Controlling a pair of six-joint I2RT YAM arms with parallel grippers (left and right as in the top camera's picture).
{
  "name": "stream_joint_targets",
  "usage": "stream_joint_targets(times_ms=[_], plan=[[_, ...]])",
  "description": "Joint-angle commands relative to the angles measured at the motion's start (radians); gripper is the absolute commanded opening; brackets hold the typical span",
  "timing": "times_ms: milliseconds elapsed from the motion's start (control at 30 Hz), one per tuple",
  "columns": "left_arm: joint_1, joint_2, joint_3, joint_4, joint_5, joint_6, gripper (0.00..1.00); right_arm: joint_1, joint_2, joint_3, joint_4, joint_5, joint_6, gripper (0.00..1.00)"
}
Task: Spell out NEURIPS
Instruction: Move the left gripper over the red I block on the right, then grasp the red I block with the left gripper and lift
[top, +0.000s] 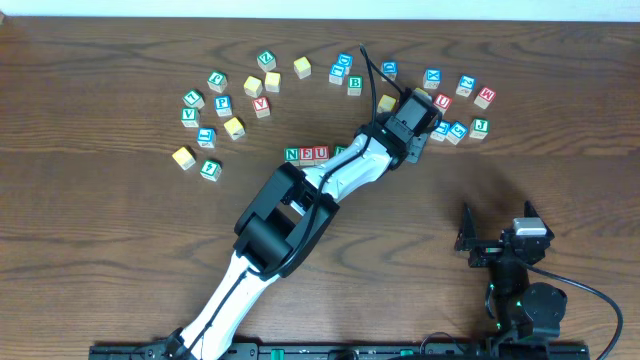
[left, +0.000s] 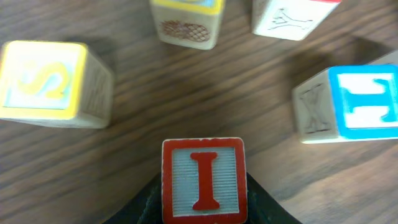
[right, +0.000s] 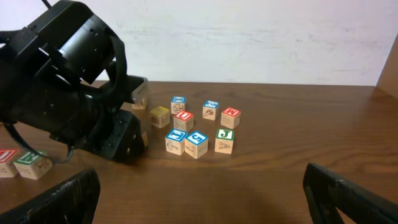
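Left gripper (left: 203, 205) clamped on red I (left: 203, 177), between yellow S (left: 43, 81) and a blue cube (left: 364, 102). That's wrist cam only; overhead, the arm (top: 330, 180) hides the grip. Overhead shows N-E-U row (top: 306, 154) mid-table. Right gripper (top: 497, 228) fingers wide apart, front right.

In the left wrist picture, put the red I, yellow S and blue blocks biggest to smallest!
Largest: yellow-framed wooden S cube and blue-framed wooden cube, which look about alike; the blue one is cut off.
Smallest-looking: red-framed wooden I cube, though its bottom is cropped.
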Motion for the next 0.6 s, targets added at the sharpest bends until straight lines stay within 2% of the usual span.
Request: stream_joint_targets(times_ms=[0,167,400,567], plan=[[-0.002,-0.03,0.019,-0.06,-0.045,-0.005,0.35,-0.006,-0.006,-0.001,-0.003,-0.005,0.009,0.99],[-0.002,-0.072,0.019,-0.12,-0.045,-0.033,0.3,-0.006,-0.006,-0.001,-0.003,-0.005,0.009,0.99],[-0.002,-0.117,0.019,-0.165,-0.045,-0.049,0.3,-0.006,-0.006,-0.001,-0.003,-0.005,0.009,0.99],[-0.001,-0.133,0.019,-0.281,-0.045,-0.085,0.3,-0.006,-0.006,-0.001,-0.003,-0.005,0.009,0.99]])
